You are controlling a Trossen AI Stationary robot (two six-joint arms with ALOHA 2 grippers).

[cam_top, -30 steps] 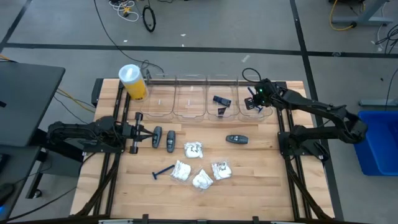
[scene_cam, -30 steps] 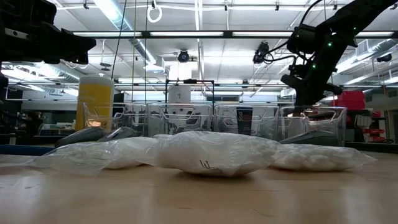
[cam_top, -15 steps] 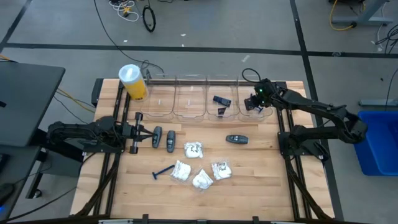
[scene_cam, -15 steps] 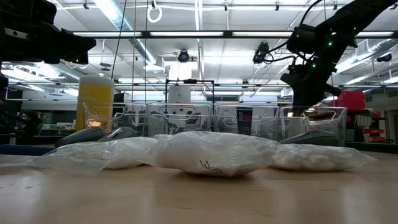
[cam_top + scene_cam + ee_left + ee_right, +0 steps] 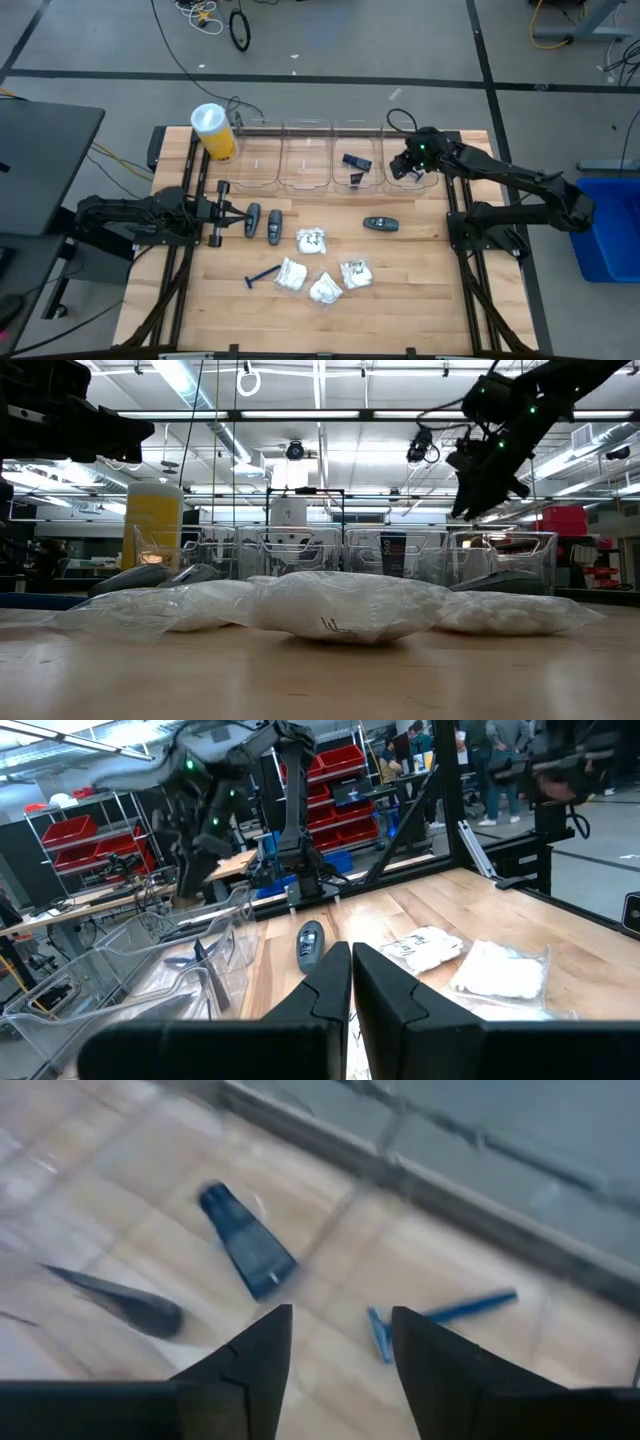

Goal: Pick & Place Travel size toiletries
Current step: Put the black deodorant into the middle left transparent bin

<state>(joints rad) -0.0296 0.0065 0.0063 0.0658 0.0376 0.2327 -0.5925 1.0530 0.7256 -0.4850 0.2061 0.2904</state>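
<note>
Four clear bins [image 5: 310,160], blue razor [image 5: 440,1320] in rightmost, right pincer [image 5: 408,166] wide above it

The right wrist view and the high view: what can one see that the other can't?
Only the right wrist view clearly shows a blue razor lying in the clear bin under the open right end effector. Only the high view shows the yellow cylinder, the white packets, another razor on the table, and the left end effector. Both show the dark rectangular piece.
</note>
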